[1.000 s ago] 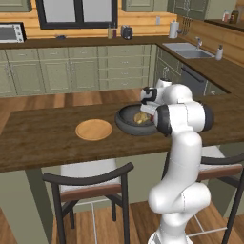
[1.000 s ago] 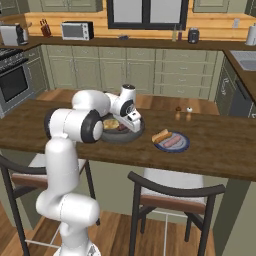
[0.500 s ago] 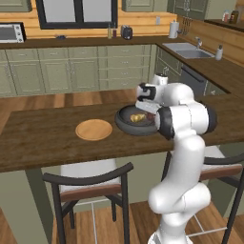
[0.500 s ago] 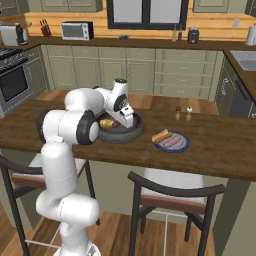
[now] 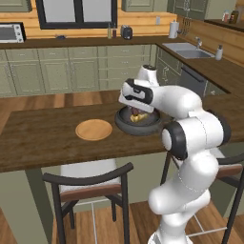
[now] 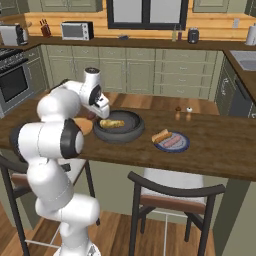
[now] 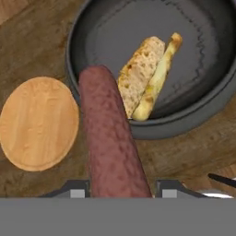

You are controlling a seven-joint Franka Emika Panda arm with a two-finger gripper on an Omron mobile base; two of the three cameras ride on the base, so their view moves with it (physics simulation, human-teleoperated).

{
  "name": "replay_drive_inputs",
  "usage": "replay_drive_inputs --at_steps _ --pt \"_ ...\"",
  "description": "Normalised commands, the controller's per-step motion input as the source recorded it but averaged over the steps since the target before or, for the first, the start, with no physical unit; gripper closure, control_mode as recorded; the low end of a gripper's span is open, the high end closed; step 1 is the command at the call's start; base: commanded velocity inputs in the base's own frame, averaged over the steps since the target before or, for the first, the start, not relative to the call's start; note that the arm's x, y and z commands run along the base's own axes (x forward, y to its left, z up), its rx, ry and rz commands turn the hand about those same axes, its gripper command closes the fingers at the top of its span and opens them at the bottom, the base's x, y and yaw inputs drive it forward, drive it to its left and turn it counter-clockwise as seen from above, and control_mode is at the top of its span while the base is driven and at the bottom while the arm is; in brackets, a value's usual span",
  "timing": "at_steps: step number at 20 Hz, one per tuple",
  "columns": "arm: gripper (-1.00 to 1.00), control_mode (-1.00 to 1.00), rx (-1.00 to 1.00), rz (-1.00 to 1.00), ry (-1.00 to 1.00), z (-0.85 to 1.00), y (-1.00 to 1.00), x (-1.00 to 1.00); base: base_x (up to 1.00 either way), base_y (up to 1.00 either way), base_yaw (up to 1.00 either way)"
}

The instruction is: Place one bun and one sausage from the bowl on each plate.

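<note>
While we look along the hand, the plain round tan wooden plate (image 7: 39,123) lies to its left on the dark wood counter (image 7: 27,50), bare. At the centre our gripper (image 7: 120,191) is clamped on the dark red-brown cylindrical sausage (image 7: 109,143), which juts forward between the fingers, lifted above the near rim of the wide, shallow dark grey bowl (image 7: 203,110). Ahead and right, the golden-tan split bun (image 7: 146,76) rests inside that bowl, just beyond the sausage's tip.
</note>
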Motion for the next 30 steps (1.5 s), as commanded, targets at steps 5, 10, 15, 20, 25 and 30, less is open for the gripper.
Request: replay_drive_inputs --at_steps 5,10,15,20,25,30 --pt "1.0 -1.0 -0.04 0.27 -0.04 0.0 1.0 -0.39 0.0 0.0 0.0" --pt "1.0 -1.0 -0.06 0.21 -0.07 -0.1 1.0 0.06 0.0 0.0 0.0" --pt "1.0 -1.0 -0.15 0.04 -0.06 -0.63 0.79 0.34 0.0 0.0 0.0" --pt "1.0 -1.0 -0.12 0.0 -0.05 -0.63 0.64 0.39 0.0 0.0 0.0" --pt "1.0 -1.0 -0.01 0.0 0.0 -0.19 0.22 0.76 0.0 0.0 0.0" --pt "1.0 -1.0 0.0 0.0 0.02 -0.27 0.01 0.8 0.0 0.0 0.0"
